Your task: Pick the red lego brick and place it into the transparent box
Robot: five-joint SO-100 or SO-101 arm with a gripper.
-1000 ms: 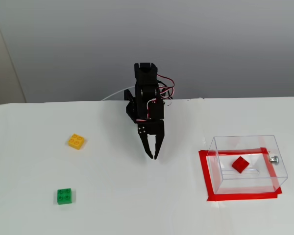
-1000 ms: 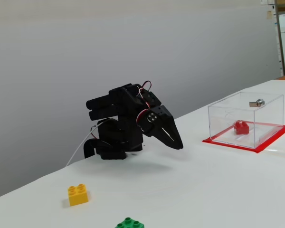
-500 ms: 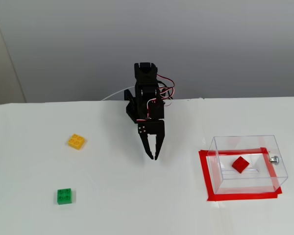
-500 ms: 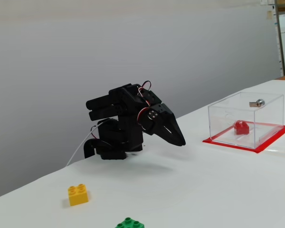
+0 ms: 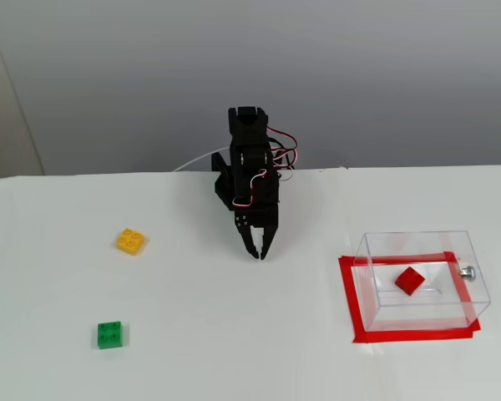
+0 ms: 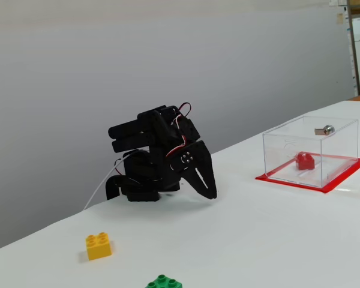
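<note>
On a white surface (image 5: 234, 334), a black robot arm (image 5: 250, 167) sits folded low, its fingers (image 5: 258, 254) clenched together, empty and pointing down at the bare surface just below their tips; red and white wires loop around its upper joints. The red lego brick (image 5: 409, 281) lies inside the transparent box (image 5: 376, 284), on the box floor near its middle and turned at an angle to the walls. The box stands at the right of both fixed views, well apart from the arm, within a rectangular frame of red tape (image 5: 348, 301) stuck to the surface, and a small silver knob (image 5: 467, 271) shows on its right-hand wall. In the lower-angle fixed view the same brick (image 6: 304, 160) is seen through the clear front wall. Off to the left, a yellow brick (image 5: 131, 241) and a green brick (image 5: 110, 334) rest on the surface, apart from each other and from the arm.
</note>
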